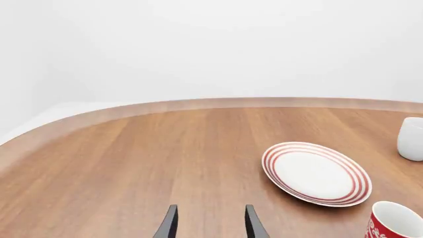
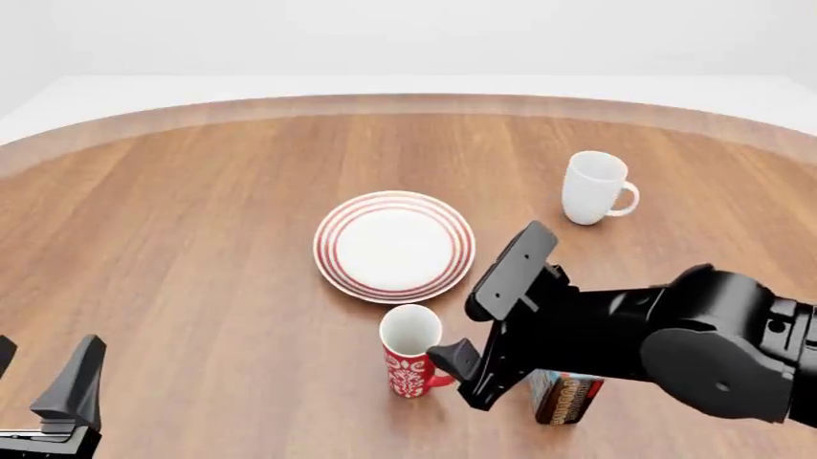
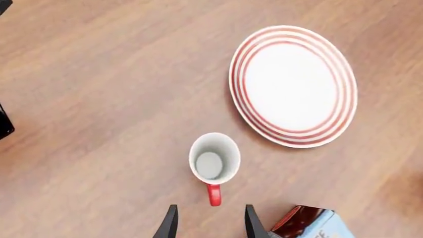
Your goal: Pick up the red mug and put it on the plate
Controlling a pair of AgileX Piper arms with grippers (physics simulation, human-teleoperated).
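Note:
The red mug [image 2: 411,359] stands upright on the table just in front of the plate [image 2: 394,246], with its handle toward my right gripper. My right gripper [image 2: 462,368] is open and empty, right beside the handle. In the right wrist view my right gripper [image 3: 210,225] looks down on the mug [image 3: 214,158], the handle just ahead of the gap between the fingers; the plate [image 3: 292,85] lies beyond. My left gripper [image 2: 45,371] is open and empty at the front left. The left wrist view shows my left gripper [image 1: 210,225], the plate [image 1: 316,173] and the mug's rim [image 1: 395,222].
A plain white mug [image 2: 595,187] stands at the back right of the plate; it also shows in the left wrist view [image 1: 411,139]. A small box [image 2: 563,396] lies under my right arm, close to the red mug, and shows in the right wrist view [image 3: 307,223].

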